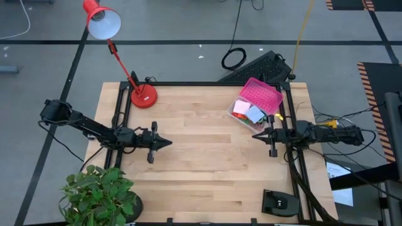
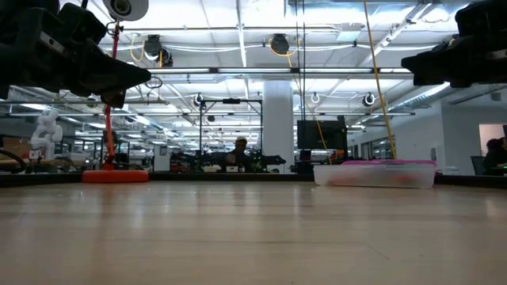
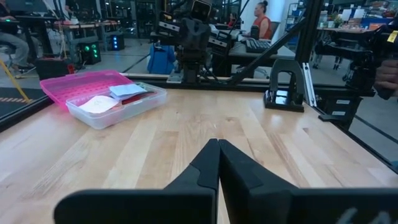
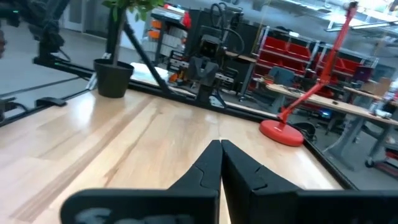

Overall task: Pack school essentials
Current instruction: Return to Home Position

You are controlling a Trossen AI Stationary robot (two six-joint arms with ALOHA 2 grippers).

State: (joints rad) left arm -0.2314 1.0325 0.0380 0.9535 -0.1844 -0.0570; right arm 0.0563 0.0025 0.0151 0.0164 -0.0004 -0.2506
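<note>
Both hands idle, closed and empty.
Left hand (image 1: 168, 143) and right hand (image 1: 256, 134) hover above the counter (image 1: 201, 163); the high view and the left wrist view show pink and lavender pads (image 1: 249, 111) in one box (image 1: 255, 103) at the far right corner.

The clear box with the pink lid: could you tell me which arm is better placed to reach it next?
Probably the right: the right gripper, shut, hovers just beside the box, while the left gripper, also shut, is across the table.

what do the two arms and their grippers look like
Both arms are dark, nearly black, built of jointed segments. The left gripper and the right gripper each end in two slim, tapered black fingers forming a pointed wedge. Cables trail from the right arm's base, with a yellow patch near its wrist.
</note>
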